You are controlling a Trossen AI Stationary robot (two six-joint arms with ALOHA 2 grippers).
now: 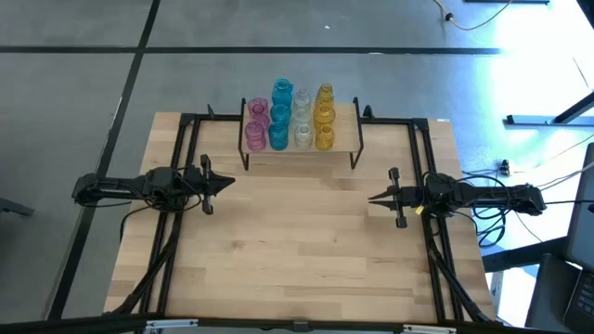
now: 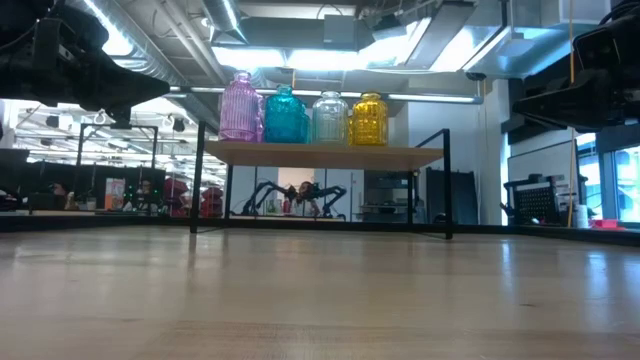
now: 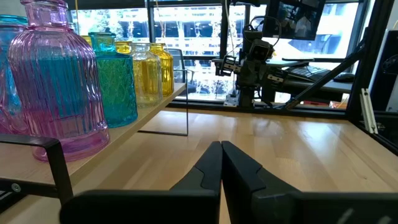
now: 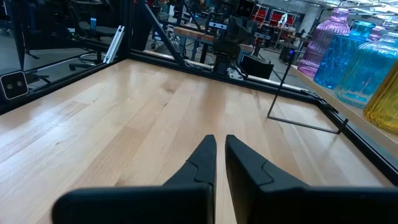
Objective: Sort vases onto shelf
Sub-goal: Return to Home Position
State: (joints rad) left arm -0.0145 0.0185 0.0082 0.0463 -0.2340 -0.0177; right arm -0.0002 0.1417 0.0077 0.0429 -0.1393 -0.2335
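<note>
While all the vases stand grouped on the shelf at the far edge of the bench, both my arms hang over the bare wood nearer the front, well apart from each other and from the rack.

My left end effector sits over the left part of the bench, pointing inward, its fingers pressed together with nothing between them. My right end effector mirrors it over the right part, its fingers drawn nearly together, only a thin slit between them, and holding nothing.

From above, the vases form four rows by colour running front to back on the light-wood board: pink vases on the left, then teal-blue vases, then clear vases, then amber-yellow vases on the right. They stand upright and close together, neighbours touching or just beside one another. At bench height the front four show side by side on the board, raised on thin black legs, with open space beneath.
</note>
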